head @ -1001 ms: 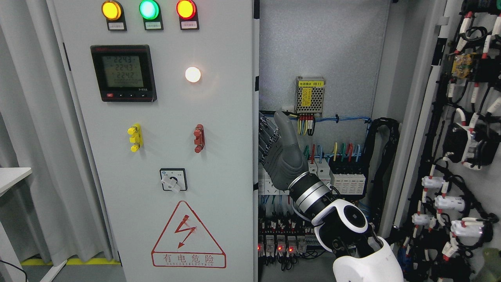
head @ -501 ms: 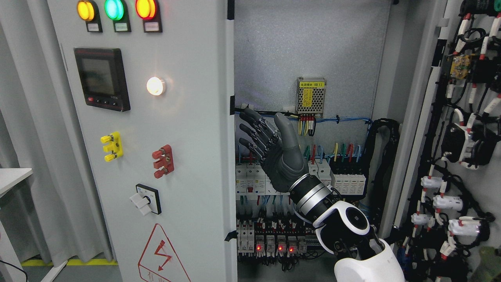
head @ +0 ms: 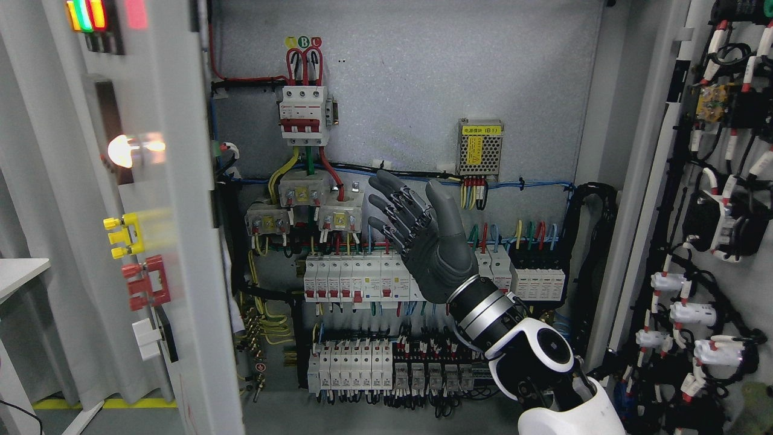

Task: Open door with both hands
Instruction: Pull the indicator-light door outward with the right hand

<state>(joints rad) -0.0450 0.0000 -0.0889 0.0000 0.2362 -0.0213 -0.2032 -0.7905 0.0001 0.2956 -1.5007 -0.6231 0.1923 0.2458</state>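
The grey left cabinet door [head: 181,241] has swung far out to the left and shows nearly edge-on, blurred, with its lamps, yellow and red terminals and a switch on the face. The right door [head: 712,211] stands wide open at the right, its inside covered in black wiring. My right hand [head: 416,223] is raised in front of the cabinet's middle, dark fingers spread and holding nothing, well clear of the left door's edge. Its white forearm [head: 543,356] comes up from the lower right. No left arm shows.
Inside the cabinet [head: 423,90] are a red three-pole breaker [head: 305,115], rows of white breakers [head: 356,278], relays along the bottom and a small metal power supply [head: 479,147]. A grey curtain [head: 42,241] and a white table corner [head: 18,272] lie at the left.
The left door has swung from almost closed to far open leftward, uncovering the cabinet's left half. My right hand's fingers, earlier behind the door edge, now stand free; the hand barely moved.
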